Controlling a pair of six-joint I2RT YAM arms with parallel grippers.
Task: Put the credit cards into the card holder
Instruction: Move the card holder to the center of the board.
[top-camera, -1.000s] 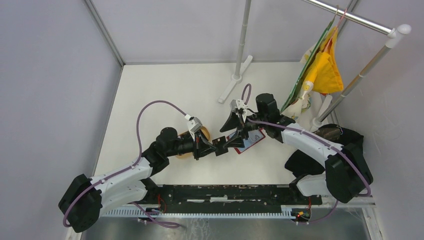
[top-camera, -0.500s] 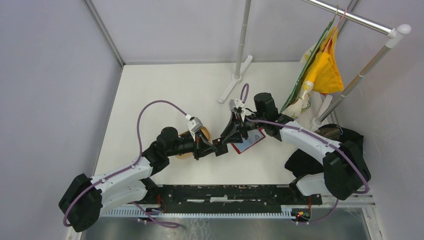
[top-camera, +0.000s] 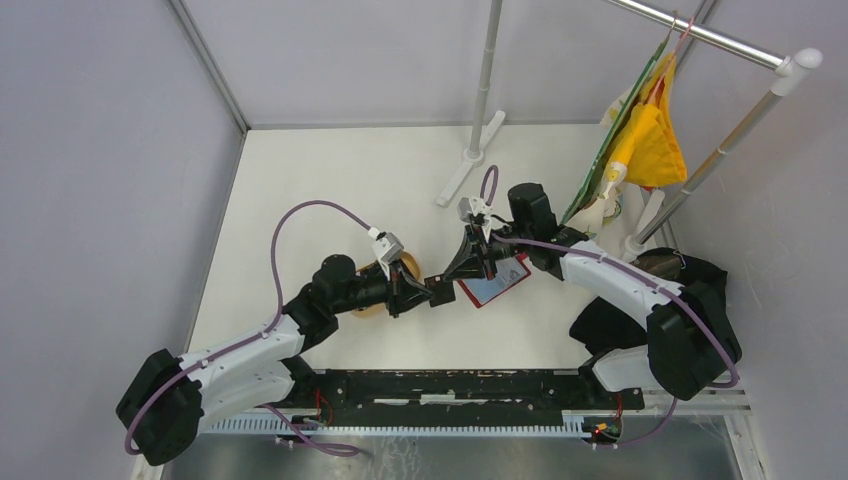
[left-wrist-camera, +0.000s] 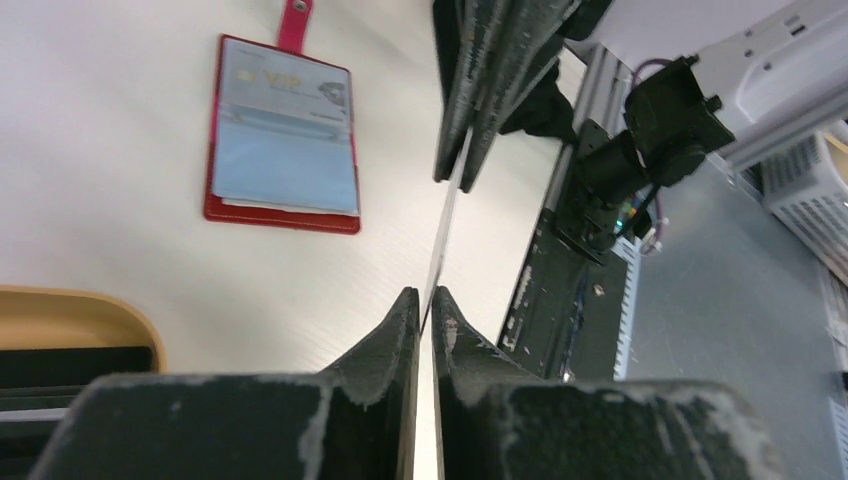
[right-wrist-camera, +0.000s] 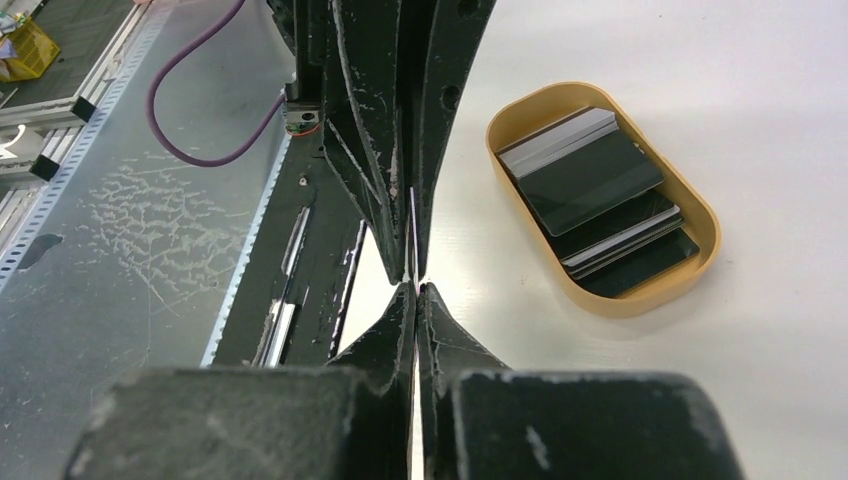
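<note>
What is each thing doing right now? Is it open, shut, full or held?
left gripper: shut on one end of the card.
right gripper: shut on the card's other end.
card: in the air, edge-on, pinched by both grippers.
card holder: lying open, a card in its top pocket.
wooden tray: holds stacked cards.

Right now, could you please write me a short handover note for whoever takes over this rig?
Left pincer: shut on one end of a dark card, in the air.
Right pincer: shut on that card's other end.
Card holder: open on the table, one pale card in its top pocket.
Tray: several cards stacked in it.
Done: one card filed.
To do: one pincer releases, slot this card, then the tray's.
</note>
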